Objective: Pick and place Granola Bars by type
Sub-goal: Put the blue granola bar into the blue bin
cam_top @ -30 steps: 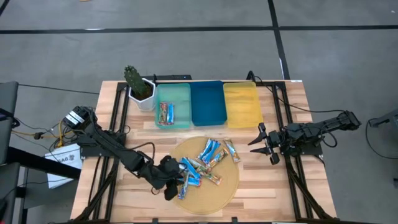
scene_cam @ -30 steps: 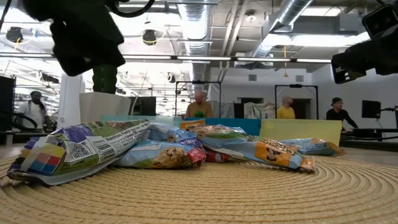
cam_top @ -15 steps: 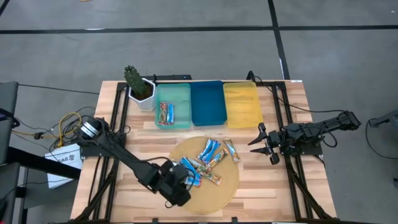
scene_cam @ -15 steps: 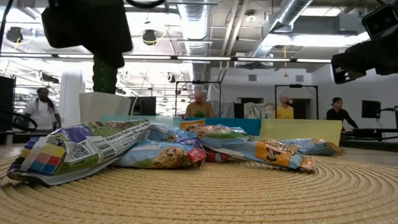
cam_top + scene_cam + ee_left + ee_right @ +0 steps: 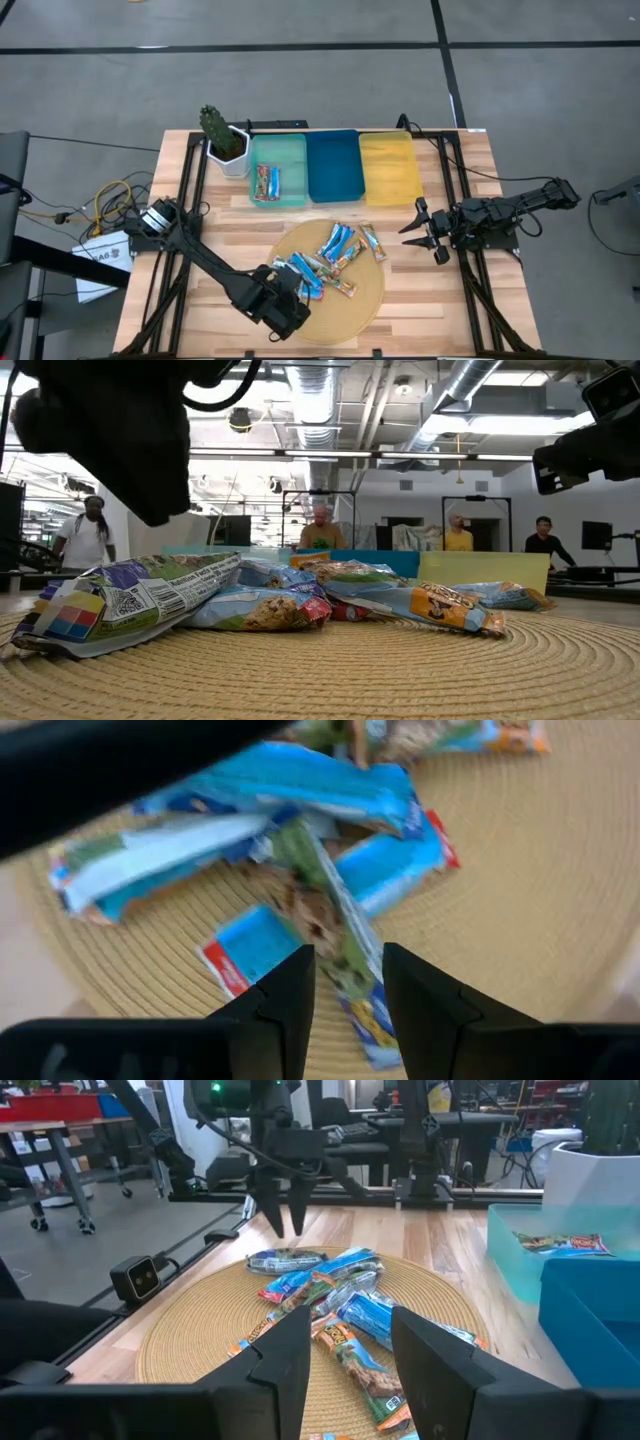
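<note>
Several granola bars [image 5: 325,262], mostly blue-white with some orange or tan, lie in a loose pile on a round woven mat [image 5: 365,300]; the low view shows the pile [image 5: 270,600] flat on the weave. Two more bars lie in the teal tray [image 5: 290,150]. My left gripper [image 5: 288,300] hangs over the pile's left, near end, fingers pointing down and open [image 5: 285,1228], tips clear above the bars [image 5: 300,870]. My right gripper [image 5: 410,228] waits open at the table's right side, beside the mat.
A blue tray [image 5: 333,165] and a yellow tray [image 5: 390,168] stand beside the teal one along the far edge. A potted cactus [image 5: 225,145] stands at the far left. People move about in the room beyond the table [image 5: 320,525].
My left arm has swung round, and its gripper has shifted a little toward the table's near edge at the mat's left side. In the low view it has come lower and looms larger. The bars have stayed where they were.
</note>
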{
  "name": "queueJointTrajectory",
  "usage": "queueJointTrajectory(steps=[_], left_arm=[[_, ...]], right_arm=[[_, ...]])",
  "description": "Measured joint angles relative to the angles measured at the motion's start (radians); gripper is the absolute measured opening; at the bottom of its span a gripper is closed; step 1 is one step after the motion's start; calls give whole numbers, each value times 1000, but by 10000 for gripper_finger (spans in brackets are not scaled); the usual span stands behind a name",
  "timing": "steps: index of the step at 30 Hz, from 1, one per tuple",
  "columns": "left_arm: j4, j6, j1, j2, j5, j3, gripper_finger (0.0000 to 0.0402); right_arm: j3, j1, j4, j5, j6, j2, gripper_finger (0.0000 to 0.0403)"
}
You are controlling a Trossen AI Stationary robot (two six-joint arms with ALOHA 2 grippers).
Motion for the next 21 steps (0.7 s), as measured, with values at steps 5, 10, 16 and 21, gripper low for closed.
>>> queueJointTrajectory(steps=[5,10,16,21], left_arm=[[3,38,3,0,-14,0,112],[-3,71,13,0,5,0,112],[-2,54,23,2,39,0,137],[8,36,22,16,44,0,164]], right_arm=[[0,0,0,0,0,0,133],[0,0,0,0,0,0,134],[0,0,0,0,0,0,134],[0,0,0,0,0,0,133]])
